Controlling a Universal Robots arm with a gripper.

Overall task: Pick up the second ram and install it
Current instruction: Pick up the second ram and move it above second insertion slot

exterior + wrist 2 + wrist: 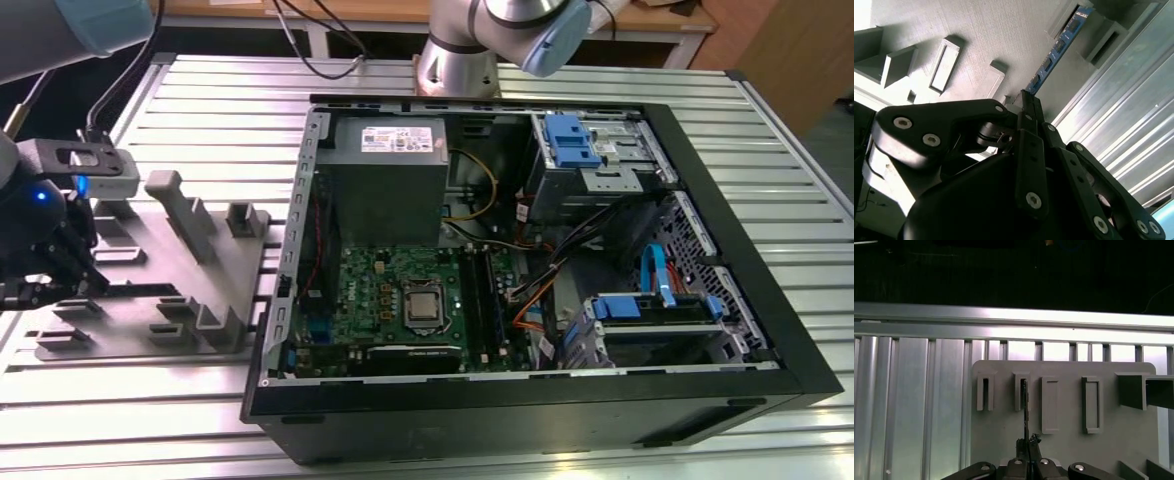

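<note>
**One mid-length grip on the ram, strip low at the tray**

Exterior view: the black linked-finger gripper [74,288] sits at the exterior view's left, over the grey moulded plastic tray [120,345]. It is clenched on the long thin dark blue-green circuit strip, the second ram [134,290]. The strip lies level at the tray's ribs; seated or just lifted, can't tell. The open black computer case [534,420] with its square green motherboard [367,285] is well apart, toward the exterior view's right.

Second wrist view: the gripper [1026,99] pinches the second ram [1054,52] around its middle. The far end reaches between two raised tray blocks [1104,35]. Risk: with so short a hold, the strip could pivot or slip in a quick lift.

First wrist view: the second ram [1025,410] shows edge-on, running from the gripper [1028,446] to a narrow tray slot [1021,390]. Risk: a sideways pull or tilt while that end is in the slot could jam it. It could also flex the board or drag the tray across the slatted aluminium table [904,400].
</note>
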